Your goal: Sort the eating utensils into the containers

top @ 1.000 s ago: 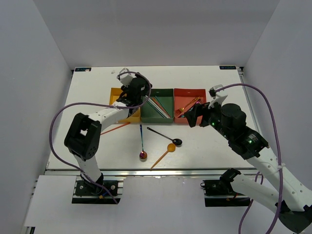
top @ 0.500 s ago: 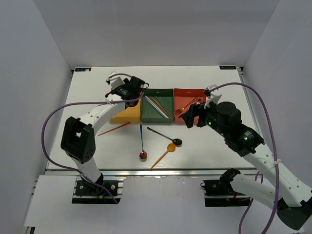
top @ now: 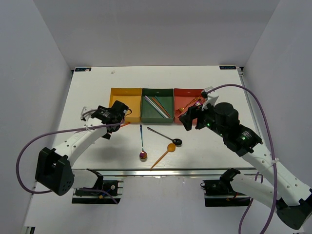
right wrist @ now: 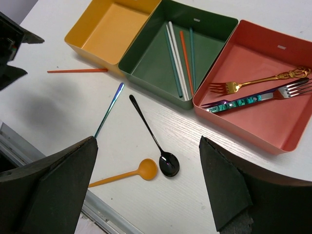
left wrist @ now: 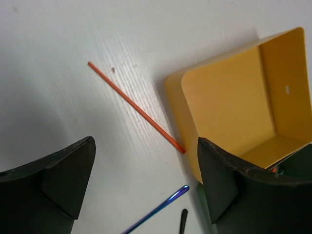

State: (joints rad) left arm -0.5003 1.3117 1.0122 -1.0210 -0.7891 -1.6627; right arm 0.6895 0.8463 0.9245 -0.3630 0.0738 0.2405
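Left gripper [left wrist: 146, 183]: fingers spread wide with nothing between them. It hangs low over the table [top: 87, 97], just beside the near left corner of the yellow-orange tray [left wrist: 229, 97].
Under the left gripper: an orange chopstick [left wrist: 136, 107] lies flat on the table, and 1 end reaches the near wall of the yellow-orange tray, well to the right of that corner.
Right gripper [right wrist: 146, 185]: fingers spread wide and holding nothing — it sits higher, near the front of the red tray [right wrist: 258, 122], looking down across the trays and the loose pieces.
Loose on the table: 3 spoons lie in front of the trays, between the 2 arms. The iridescent blue-purple spoon [right wrist: 108, 111] points its handle toward the gap between the yellow-orange and green trays. The black spoon [right wrist: 153, 139] lies aslant to its right, bowl toward the near edge. The orange spoon [right wrist: 129, 174] lies nearest the edge, its bowl just beside the black one's bowl.
Tray row: the 3 trays stand side by side, walls touching, with the yellow-orange one on the left, the dark green tray [right wrist: 156, 58] in the middle and the red one on the right.
Green tray contents: several chopsticks [right wrist: 176, 58] lie roughly parallel — white, orange and green among them.
Red tray contents: a gold fork [right wrist: 258, 80] and a fork with a mottled handle [right wrist: 243, 101] lie side by side.
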